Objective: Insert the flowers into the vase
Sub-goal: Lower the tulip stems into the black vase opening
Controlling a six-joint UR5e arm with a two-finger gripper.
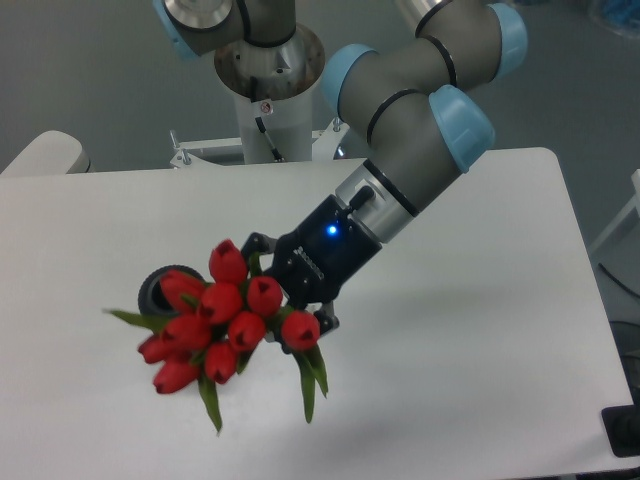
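Observation:
The flowers point(215, 322), a bunch of red tulip buds with green leaves, hang in the air at the lower left, with my gripper point(285, 290) shut on their stems just right of the buds. The buds cover most of the vase point(156, 284), a dark ribbed cylinder standing on the white table; only part of its rim and left wall peeks out behind them. I cannot tell whether the stems are above the mouth or in front of it.
The arm's base column point(268, 85) rises behind the table's point(480, 380) far edge. A pale rounded object point(45, 152) sits at the far left corner. A dark item point(622, 432) lies off the right front corner.

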